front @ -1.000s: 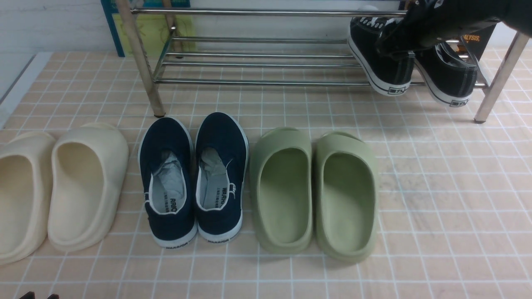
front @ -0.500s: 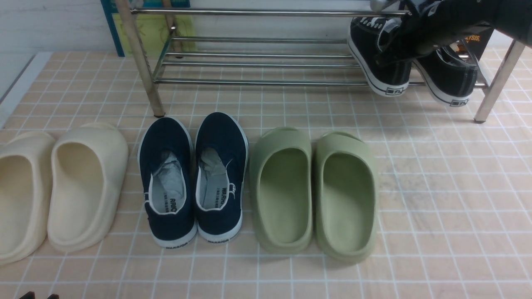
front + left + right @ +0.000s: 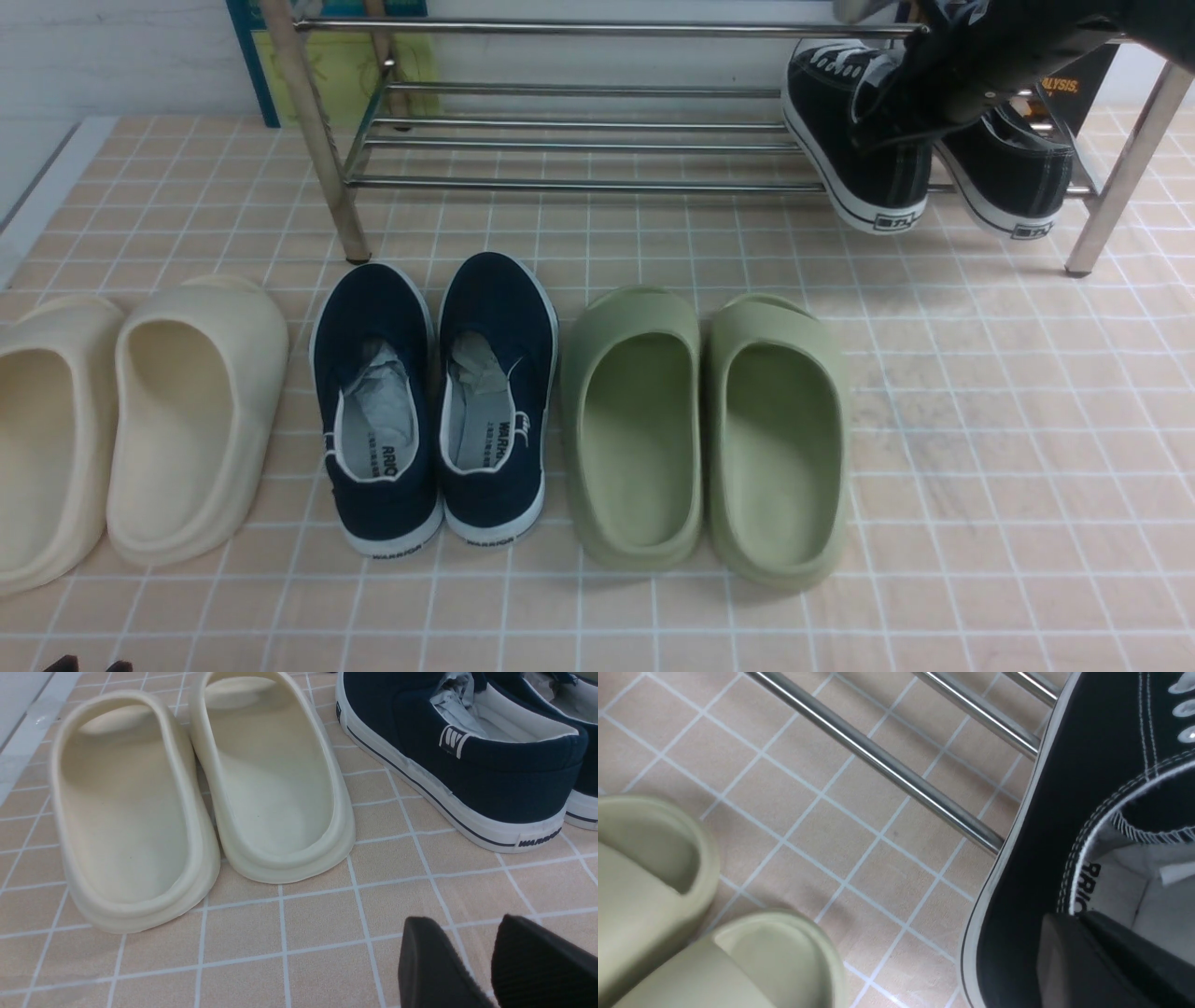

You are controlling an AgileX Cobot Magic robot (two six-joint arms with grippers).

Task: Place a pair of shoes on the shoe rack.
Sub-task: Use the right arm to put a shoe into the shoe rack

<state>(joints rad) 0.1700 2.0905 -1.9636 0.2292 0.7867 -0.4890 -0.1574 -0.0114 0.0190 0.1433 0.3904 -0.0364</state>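
Fingers (image 3: 432, 970) of the left gripper (image 3: 469, 942) stand apart over the tiled floor (image 3: 327, 914); whether the right gripper (image 3: 1078, 942) pinches the sneaker heel it sits at, I cannot tell. One chrome rack (image 3: 579, 184) holds both black sneakers (image 3: 840, 131) on its lower shelf's right end, heels overhanging. Before it stand two green slippers (image 3: 635, 429), two cream slippers (image 3: 187, 411), two navy slip-ons (image 3: 495, 317).

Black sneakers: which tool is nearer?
Right. The right tool is at the heel of one of the sneakers on the rack. The left tool sits low on the near side by the cream slippers, far from them.
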